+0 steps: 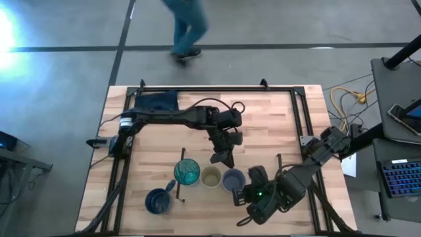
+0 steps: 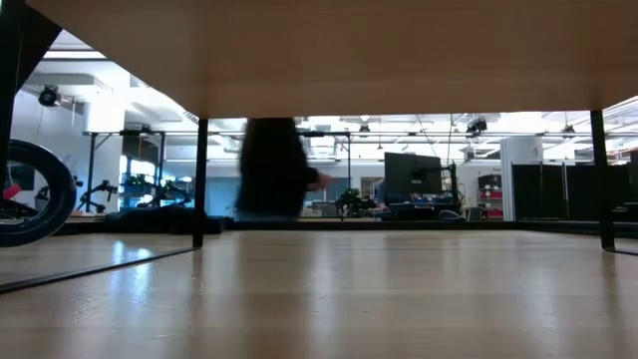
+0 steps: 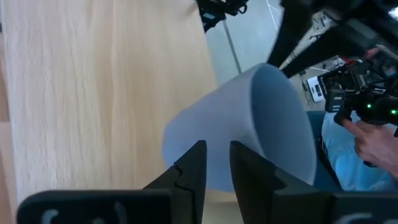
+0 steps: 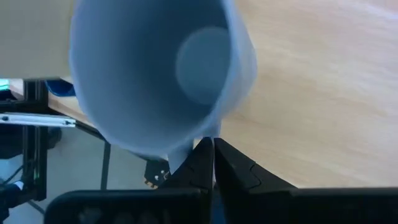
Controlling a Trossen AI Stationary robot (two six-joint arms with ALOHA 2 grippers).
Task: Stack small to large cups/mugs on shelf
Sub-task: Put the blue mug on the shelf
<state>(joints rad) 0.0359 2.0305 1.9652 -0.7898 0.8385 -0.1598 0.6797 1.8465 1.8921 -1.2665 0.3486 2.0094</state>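
Observation:
The shelf (image 1: pixel 200 153) is a light-wood board with black rails at its ends. On it stand, in a row, the teal tumbler (image 1: pixel 187 172), the olive-tan cup (image 1: pixel 211 176) and the lavender-grey mug (image 1: pixel 233 179). The dark blue mug (image 1: pixel 158 201) stands on the table left of the shelf's left rail. My left gripper (image 1: pixel 222 158) hangs just beyond the olive cup, empty, its fingers (image 3: pixel 193 168) a narrow gap apart. My right gripper (image 1: pixel 241 195) is shut on the lavender mug, coming from the near right. My right gripper pinches the lavender mug's rim between its two fingers. The fingers slant down from the table's near right side. The mug stands mouth up, its inside (image 4: pixel 199 62) showing. Whether its base is on the shelf I cannot tell.
A dark blue cloth (image 1: pixel 156 101) lies at the table's far left. A person (image 1: pixel 187 26) walks beyond the far edge. A person's hand (image 3: pixel 373 143) shows past the near edge. The low view shows a board's underside (image 2: pixel 399 60), bare tabletop, and a person and the lab beyond.

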